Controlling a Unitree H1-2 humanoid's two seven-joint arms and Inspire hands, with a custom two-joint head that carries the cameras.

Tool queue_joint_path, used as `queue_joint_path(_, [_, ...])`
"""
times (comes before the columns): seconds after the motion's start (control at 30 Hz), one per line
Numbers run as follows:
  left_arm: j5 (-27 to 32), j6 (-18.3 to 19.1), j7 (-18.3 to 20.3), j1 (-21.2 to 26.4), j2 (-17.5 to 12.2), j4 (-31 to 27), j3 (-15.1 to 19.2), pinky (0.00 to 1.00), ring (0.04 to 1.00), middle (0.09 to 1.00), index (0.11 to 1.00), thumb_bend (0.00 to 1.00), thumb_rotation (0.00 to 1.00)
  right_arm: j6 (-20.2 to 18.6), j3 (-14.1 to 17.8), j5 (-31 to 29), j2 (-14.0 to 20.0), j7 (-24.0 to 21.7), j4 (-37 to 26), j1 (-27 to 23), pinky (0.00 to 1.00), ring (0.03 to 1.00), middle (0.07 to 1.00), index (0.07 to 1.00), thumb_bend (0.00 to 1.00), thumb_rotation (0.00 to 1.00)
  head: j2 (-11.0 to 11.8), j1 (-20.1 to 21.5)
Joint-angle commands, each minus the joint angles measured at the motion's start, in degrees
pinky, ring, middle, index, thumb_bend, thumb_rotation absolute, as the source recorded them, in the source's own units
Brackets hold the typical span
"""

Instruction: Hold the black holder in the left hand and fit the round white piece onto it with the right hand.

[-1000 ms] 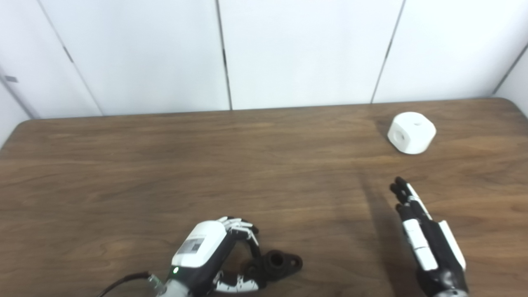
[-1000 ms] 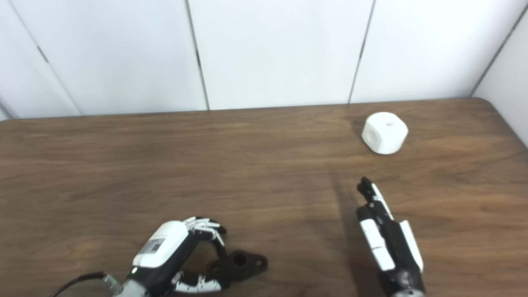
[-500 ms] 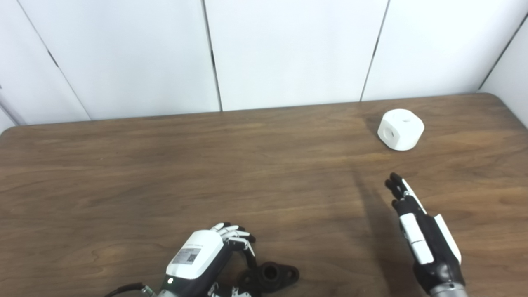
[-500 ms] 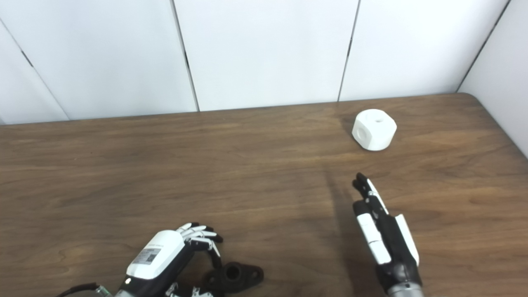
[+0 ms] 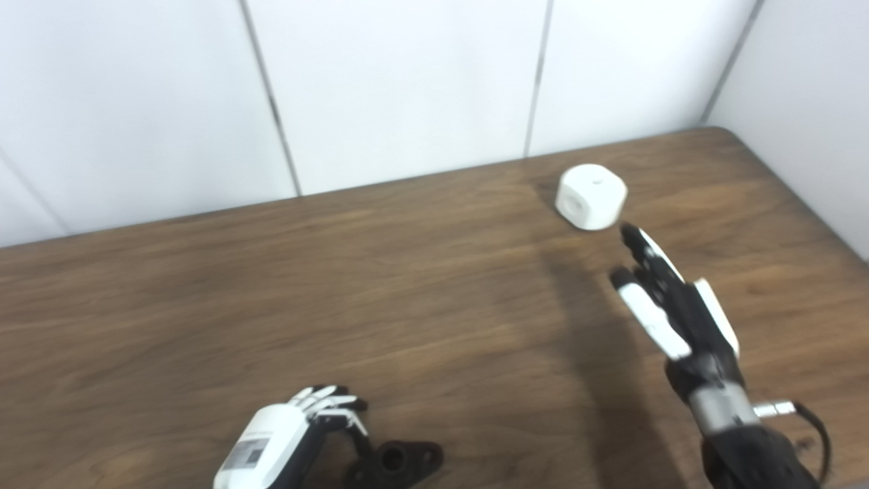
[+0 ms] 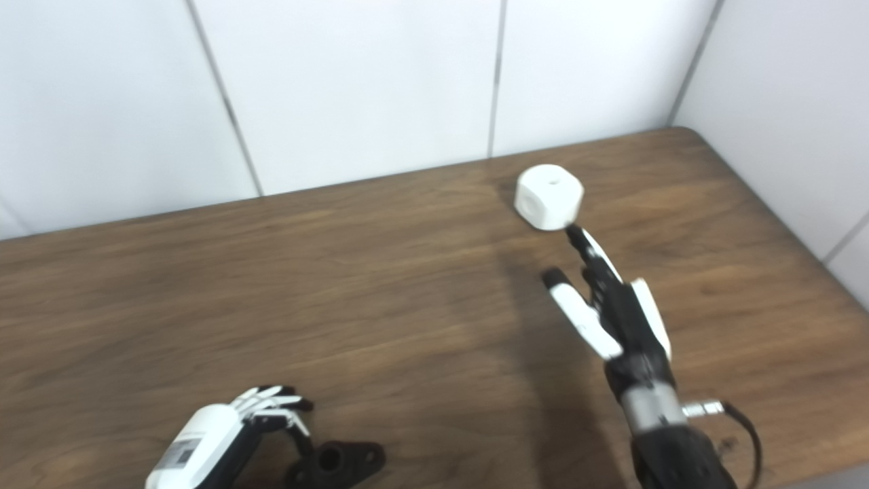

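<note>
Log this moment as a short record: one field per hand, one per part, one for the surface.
left hand: fingers curled around the end of the black holder, which lies on the table; grip not clearly closed
right hand: open, fingers extended toward the round white piece, holding nothing
black holder: near front edge, on the table
round white piece: far right, standing alone, not held
table: brown wood

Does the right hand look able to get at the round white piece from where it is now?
Probably yes. The right hand is open, its fingertips just short of the round white piece, with only bare table between them.
</note>
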State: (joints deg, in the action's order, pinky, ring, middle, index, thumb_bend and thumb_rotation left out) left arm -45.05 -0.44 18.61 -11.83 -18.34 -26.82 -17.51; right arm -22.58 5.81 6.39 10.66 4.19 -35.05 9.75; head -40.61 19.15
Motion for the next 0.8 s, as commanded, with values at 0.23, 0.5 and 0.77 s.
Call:
queue_joint_path(0.23, [1.20,-2.15,-0.73,-1.44,-2.65,2.74,1.81,0.93,0.897,0.804,0.486,0.52,0.04,1.77,1.09,10.54,5.79,-0.11,6.03,-8.45,0.99,0.991,0.962,0.963,0.69,0.65,0.58,1.68])
queue_joint_path(0.5, [1.33,-3.45,-0.65,-1.85,-3.29,3.78,2.41,0.94,0.904,0.812,0.486,0.52,0.05,-1.18,-0.62,18.07,8.44,-0.37,13.04,-16.16,1.00,1.000,0.950,0.948,0.76,0.57,1.10,3.25])
queue_joint_path(0.77, [1.70,-4.54,-0.65,-2.19,-3.90,4.18,2.94,0.94,0.906,0.811,0.486,0.52,0.05,-1.90,-1.15,20.23,8.18,0.28,20.33,-22.43,1.00,1.000,0.987,0.948,0.79,0.57,1.13,4.28])
